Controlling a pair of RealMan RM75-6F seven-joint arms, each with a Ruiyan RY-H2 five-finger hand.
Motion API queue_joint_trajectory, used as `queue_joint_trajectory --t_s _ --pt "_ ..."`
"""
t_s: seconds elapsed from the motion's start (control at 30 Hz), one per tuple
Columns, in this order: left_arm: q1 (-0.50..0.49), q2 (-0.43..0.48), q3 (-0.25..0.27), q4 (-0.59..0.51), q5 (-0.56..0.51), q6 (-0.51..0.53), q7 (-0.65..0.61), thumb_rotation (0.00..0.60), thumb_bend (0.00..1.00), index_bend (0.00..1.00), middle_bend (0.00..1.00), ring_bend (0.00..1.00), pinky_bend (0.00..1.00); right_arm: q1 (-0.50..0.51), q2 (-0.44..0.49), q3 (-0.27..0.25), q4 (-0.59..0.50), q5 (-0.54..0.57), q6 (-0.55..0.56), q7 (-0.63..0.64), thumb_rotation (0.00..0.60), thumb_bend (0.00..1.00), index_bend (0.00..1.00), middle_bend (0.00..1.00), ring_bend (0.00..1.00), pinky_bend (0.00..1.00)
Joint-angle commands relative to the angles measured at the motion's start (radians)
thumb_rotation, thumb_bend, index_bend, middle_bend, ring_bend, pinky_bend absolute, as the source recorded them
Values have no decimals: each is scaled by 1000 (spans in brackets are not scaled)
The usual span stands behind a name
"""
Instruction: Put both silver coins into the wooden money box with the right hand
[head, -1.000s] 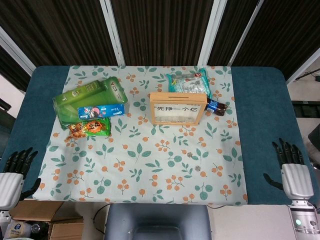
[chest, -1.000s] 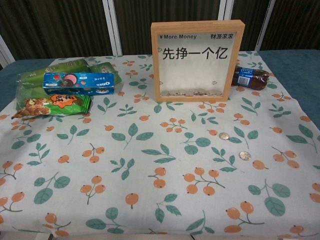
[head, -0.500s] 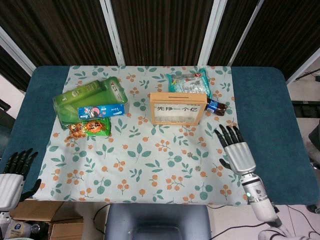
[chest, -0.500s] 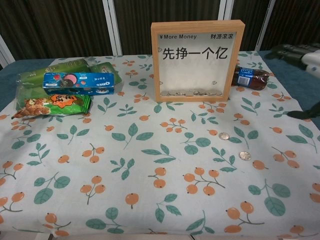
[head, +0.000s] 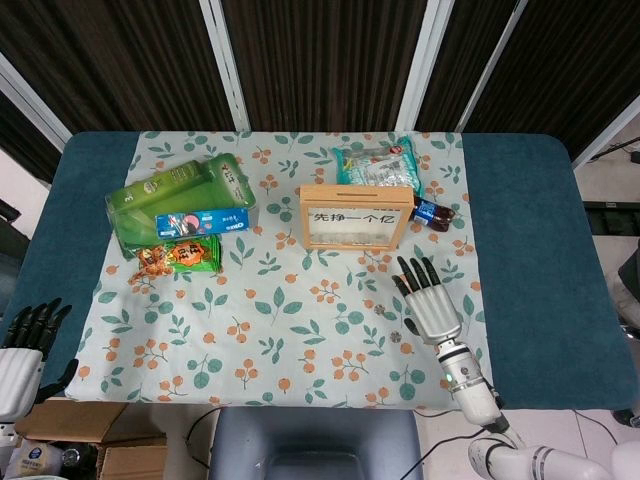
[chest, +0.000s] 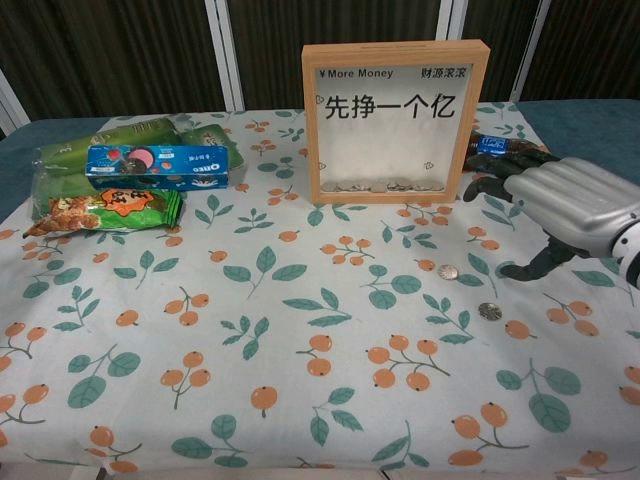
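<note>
The wooden money box (head: 356, 216) (chest: 396, 120) stands upright at the cloth's middle back, with several coins lying along its bottom behind the clear front. Two silver coins lie on the cloth in front of it to the right: one (head: 379, 309) (chest: 448, 271) nearer the box, the other (head: 394, 336) (chest: 489, 311) closer to me. My right hand (head: 428, 300) (chest: 562, 203) hovers just right of the coins, fingers spread and pointing toward the box, holding nothing. My left hand (head: 25, 348) rests open off the table's near left corner.
Green packets (head: 178, 195), a blue biscuit box (head: 202, 221) (chest: 157, 166) and an orange-green snack bag (head: 178, 258) lie at the left. A small cola bottle (head: 432, 214) (chest: 497, 153) lies right of the box, and a snack bag (head: 376, 165) lies behind it.
My right hand has swept in from the table's right edge to over the cloth, now beside the two coins. The coins, the box and my left hand have not moved.
</note>
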Motion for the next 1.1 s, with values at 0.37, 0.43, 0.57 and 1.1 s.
queue_joint_trajectory --t_s 0.37,0.43,0.57,1.1 --pt "1 0 2 20 -4 -2 -24 600 365 0 0 0 32 33 -108 -25 151 -26 0 122 600 370 558 0 0 0" --pt "1 1 2 21 -4 -4 -27 600 365 0 0 0 31 37 -120 -26 170 -26 0 130 600 370 559 0 0 0" --pt "1 2 1 24 -6 -5 -34 600 365 0 0 0 32 47 -144 -25 207 -26 -1 147 600 370 552 0 0 0" --pt "3 0 2 40 -7 -3 -53 600 365 0 0 0 31 58 -175 -45 258 -19 -16 163 600 390 520 0 0 0"
